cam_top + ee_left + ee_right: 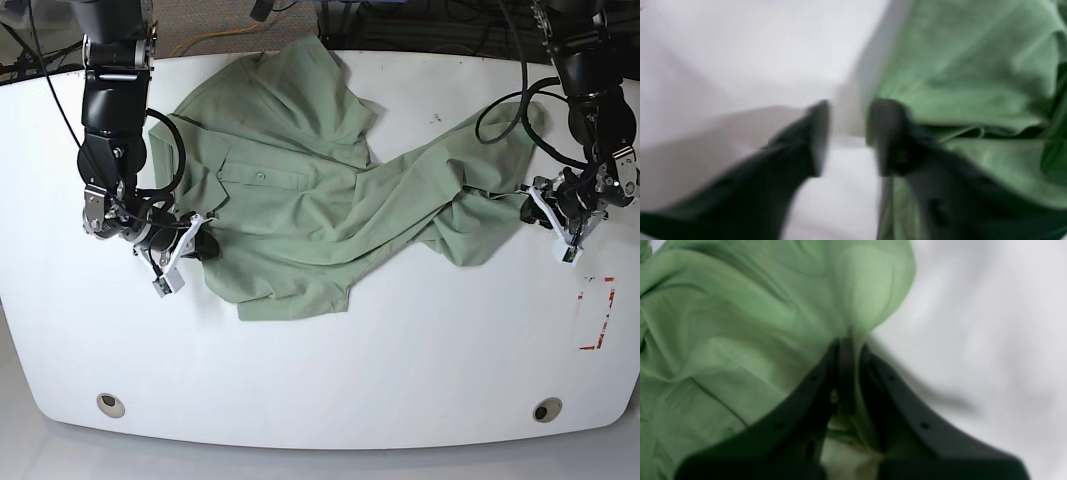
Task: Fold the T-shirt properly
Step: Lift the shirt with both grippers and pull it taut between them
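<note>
The pale green T-shirt (320,200) lies rumpled across the white table (400,350), collar toward the back left and one part stretched out to the right. My right gripper (846,346) is shut on a raised fold of the T-shirt (740,323). In the base view this right gripper (203,243) sits at the shirt's left edge. My left gripper (848,133) is open at the T-shirt's (967,66) border, with only white table showing in the gap. In the base view the left gripper (527,205) is at the shirt's right end.
A red rectangle outline (597,313) is marked on the table near the right edge. Two round holes (111,404) (546,409) sit near the front edge. Cables hang behind the table's back edge.
</note>
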`<action>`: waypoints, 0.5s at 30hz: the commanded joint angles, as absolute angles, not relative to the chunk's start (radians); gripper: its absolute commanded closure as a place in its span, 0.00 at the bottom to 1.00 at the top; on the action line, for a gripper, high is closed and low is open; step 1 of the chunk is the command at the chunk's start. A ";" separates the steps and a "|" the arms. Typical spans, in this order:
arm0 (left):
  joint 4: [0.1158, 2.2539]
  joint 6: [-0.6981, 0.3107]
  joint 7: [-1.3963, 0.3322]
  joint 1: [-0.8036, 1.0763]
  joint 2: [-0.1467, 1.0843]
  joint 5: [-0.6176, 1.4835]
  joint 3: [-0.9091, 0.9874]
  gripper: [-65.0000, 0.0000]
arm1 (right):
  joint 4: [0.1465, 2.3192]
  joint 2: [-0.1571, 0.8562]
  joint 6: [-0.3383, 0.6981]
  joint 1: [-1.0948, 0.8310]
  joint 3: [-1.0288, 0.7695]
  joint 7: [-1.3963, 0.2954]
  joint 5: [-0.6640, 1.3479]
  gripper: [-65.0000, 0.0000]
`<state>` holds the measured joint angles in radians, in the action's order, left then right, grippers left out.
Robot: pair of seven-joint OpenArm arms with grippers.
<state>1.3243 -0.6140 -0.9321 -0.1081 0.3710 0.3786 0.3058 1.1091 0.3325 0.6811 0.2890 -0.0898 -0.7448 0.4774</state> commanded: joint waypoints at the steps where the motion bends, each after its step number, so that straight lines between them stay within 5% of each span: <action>1: 1.343 -0.619 -0.917 -0.128 0.377 0.401 0.306 0.53 | 1.129 0.346 0.688 0.309 -0.094 -0.723 0.501 1.00; 6: 1.339 -0.619 -0.917 -0.150 0.343 0.401 0.308 0.36 | 1.129 0.340 0.688 0.305 -0.094 -0.723 0.501 1.00; 15: 1.250 -0.619 -0.917 -0.193 0.321 0.398 0.246 0.33 | 1.129 0.338 0.688 0.305 -0.097 -0.723 0.503 1.00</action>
